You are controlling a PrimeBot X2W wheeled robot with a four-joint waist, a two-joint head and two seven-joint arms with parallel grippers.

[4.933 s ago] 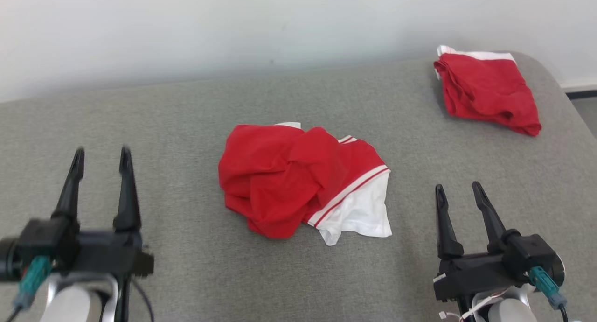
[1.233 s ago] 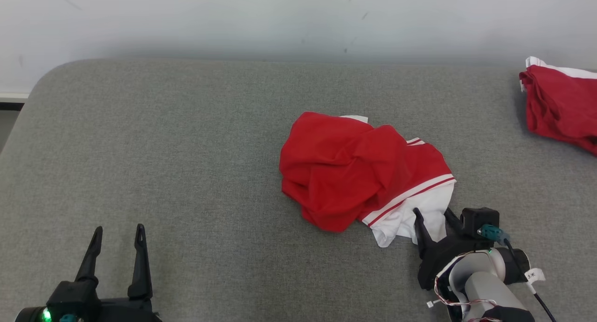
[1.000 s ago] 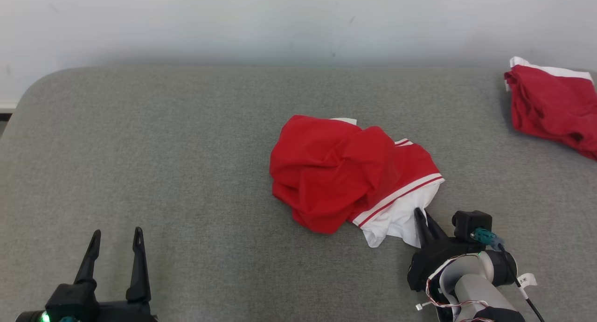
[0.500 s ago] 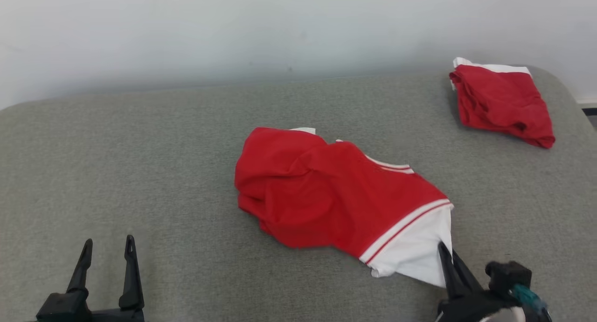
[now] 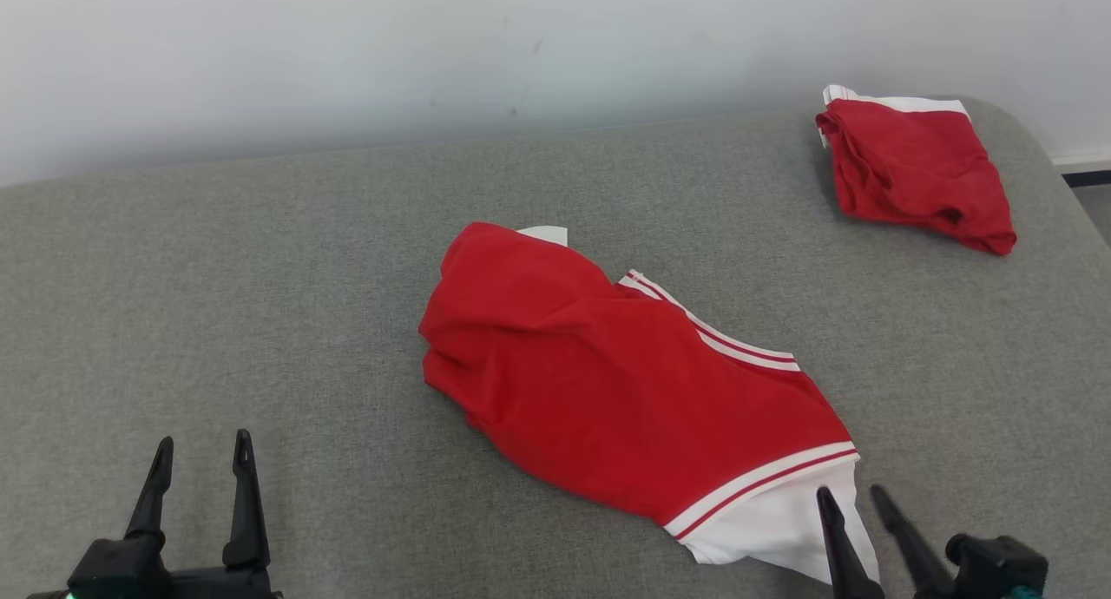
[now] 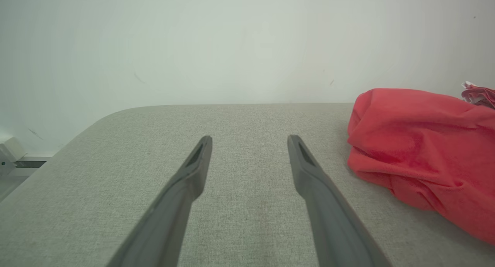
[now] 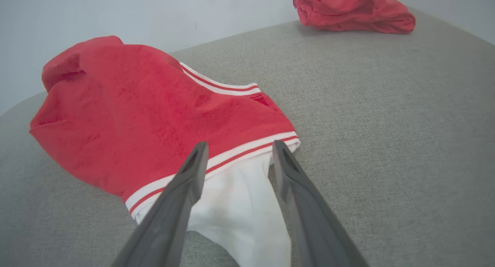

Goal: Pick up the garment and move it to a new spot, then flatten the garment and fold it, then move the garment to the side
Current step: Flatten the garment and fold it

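Grey pad (image 5: 260,278); garment (image 5: 625,391) at right hand (image 7: 239,144)

Grey pad (image 5: 217,260) left of garment (image 5: 608,382) is bare: wide lane ahead of left gripper (image 5: 203,440), up to wall (image 5: 347,61). Right gripper (image 5: 848,492) is at garment's white hem, cloth betw. its parted fingers. Open strip betw. garment & 2nd red bundle (image 5: 911,165) in far-right corner.
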